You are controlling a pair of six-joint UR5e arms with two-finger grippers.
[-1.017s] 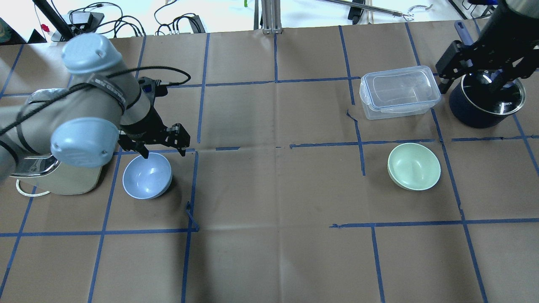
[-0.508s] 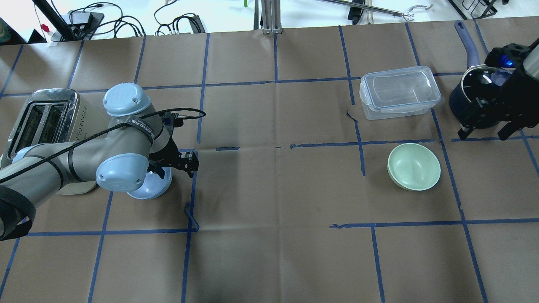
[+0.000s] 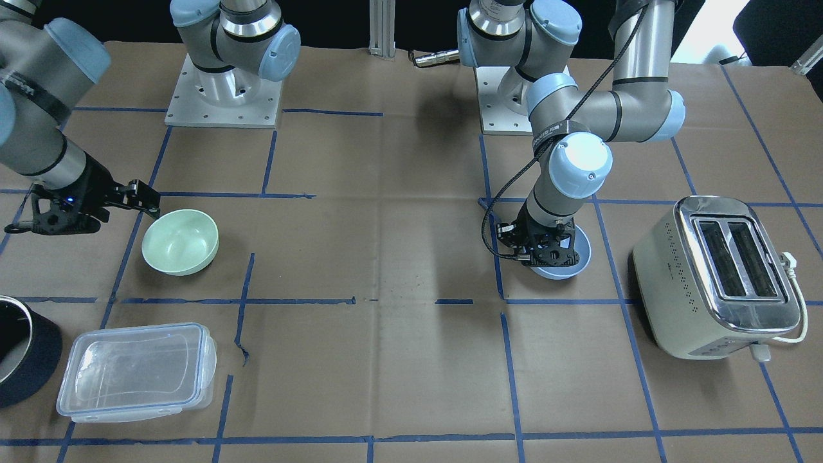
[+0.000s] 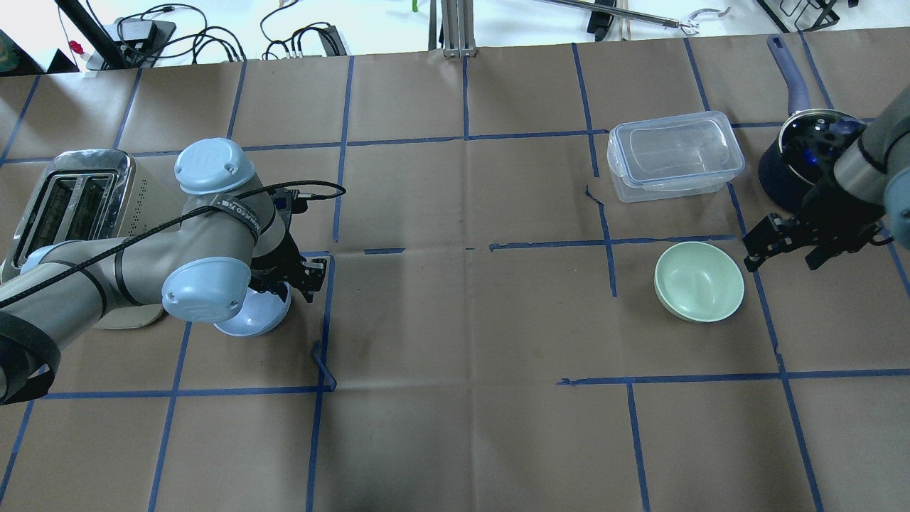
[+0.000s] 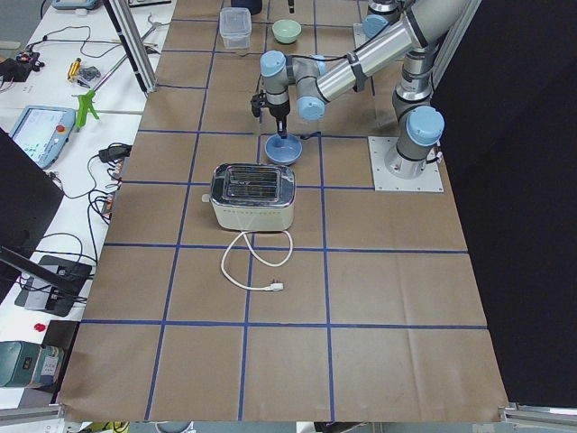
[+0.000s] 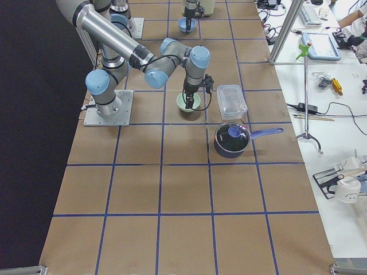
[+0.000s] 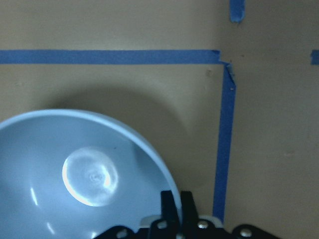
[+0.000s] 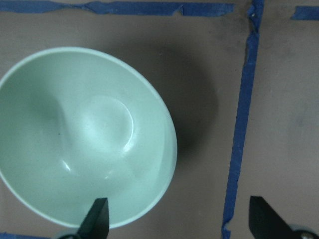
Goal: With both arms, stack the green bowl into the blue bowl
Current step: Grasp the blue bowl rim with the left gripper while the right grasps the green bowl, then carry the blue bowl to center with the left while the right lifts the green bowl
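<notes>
- Pinching the rim of the blue bowl [image 7: 75, 199], the left gripper [image 7: 178, 201] has its two fingers drawn close together. One sits inside the wall and one outside.
- That grip is on the side of the bowl facing the table's middle.
- The blue bowl is in front of the left arm, just beside the toaster [image 4: 71, 199]. In the overhead view the arm's elbow hides much of it.
- The bowl's base is on the paper.
- The right gripper [image 8: 180, 219] is spread wide and holds nothing.
- In its wrist view, one fingertip [image 8: 97, 216] is over the edge of the green bowl [image 8: 84, 134], and the other is over bare paper past a tape line.
- Whether that first fingertip touches the rim cannot be told.
- The green bowl stands upright on the brown paper on the right arm's side, well apart from the blue bowl.
- A clear lidded container [image 4: 672, 156] lies near the green bowl, farther from the robot.
- A dark saucepan [image 4: 789, 178] stands beside that container, partly behind the right arm.
</notes>
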